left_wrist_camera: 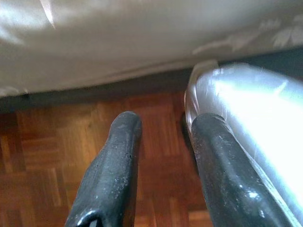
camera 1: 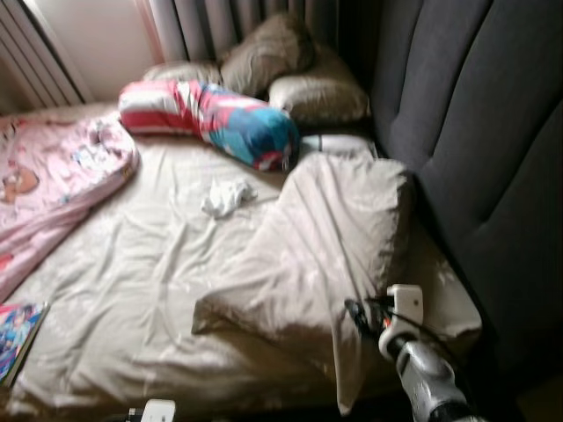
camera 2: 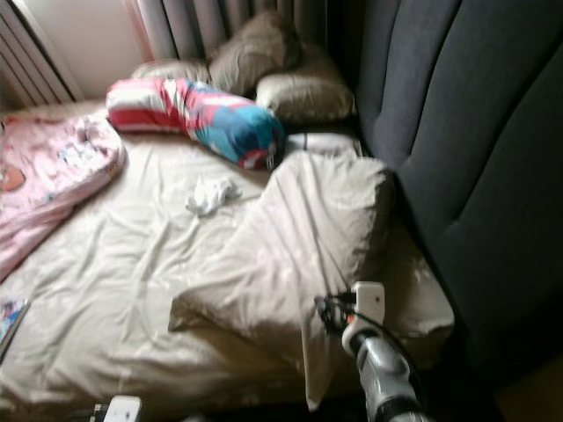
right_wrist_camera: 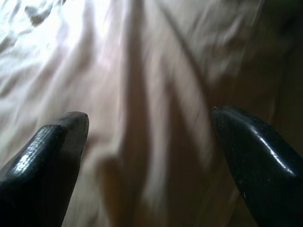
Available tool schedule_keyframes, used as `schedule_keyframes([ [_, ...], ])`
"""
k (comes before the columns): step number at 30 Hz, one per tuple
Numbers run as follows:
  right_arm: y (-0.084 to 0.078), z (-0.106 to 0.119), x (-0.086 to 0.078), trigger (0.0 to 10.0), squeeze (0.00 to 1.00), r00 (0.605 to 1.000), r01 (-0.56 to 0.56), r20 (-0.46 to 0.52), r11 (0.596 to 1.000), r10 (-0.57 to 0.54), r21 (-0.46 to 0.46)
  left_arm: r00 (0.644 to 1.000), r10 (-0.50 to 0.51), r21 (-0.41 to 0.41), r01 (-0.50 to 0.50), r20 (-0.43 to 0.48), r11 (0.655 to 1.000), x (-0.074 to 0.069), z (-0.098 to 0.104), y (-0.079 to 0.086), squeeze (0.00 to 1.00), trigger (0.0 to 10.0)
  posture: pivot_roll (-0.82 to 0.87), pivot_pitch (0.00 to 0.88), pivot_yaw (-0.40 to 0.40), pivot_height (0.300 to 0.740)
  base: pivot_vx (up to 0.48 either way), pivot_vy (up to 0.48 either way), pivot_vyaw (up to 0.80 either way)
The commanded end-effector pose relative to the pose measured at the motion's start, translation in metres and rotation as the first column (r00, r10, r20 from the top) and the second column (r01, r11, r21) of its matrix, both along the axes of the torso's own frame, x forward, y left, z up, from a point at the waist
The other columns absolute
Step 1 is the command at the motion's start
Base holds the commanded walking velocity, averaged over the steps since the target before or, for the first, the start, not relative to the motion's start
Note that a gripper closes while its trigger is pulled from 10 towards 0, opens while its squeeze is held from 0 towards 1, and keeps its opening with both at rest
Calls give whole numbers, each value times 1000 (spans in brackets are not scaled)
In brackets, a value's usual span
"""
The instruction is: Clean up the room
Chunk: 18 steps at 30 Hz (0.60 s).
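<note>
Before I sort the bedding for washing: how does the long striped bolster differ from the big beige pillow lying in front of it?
The striped bolster is a tube in red, white and blue; the beige pillow is flat, broad and plain. The bolster lies across the bed near the head; the pillow slants down toward the bed's near side, its corner by the right claw. Both rest on the cream sheet.
</note>
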State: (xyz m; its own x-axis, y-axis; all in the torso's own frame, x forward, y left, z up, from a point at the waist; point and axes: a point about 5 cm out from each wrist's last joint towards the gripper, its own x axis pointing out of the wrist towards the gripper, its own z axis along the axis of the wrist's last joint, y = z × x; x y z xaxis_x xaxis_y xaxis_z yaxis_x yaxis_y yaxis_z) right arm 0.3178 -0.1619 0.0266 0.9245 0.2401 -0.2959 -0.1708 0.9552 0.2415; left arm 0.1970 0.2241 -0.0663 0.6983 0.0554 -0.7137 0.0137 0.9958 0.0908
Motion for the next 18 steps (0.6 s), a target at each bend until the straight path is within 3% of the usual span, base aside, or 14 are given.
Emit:
schedule_keyframes([
  [1, 6, -10, -9, 10000, 0, 999, -40, -35, 999, 41, 12, 999, 9, -1, -9, -31, 1000, -12, -6, 2, 0, 10000, -41, 259, 58, 637, 0, 0, 0],
  [18, 19, -32, -31, 10000, 0, 987, -112, -107, 988, 124, 107, 1000, -30, -7, 30, -7, 1000, -9, -4, -1, 0, 10000, -38, 306, 73, 637, 0, 0, 0],
])
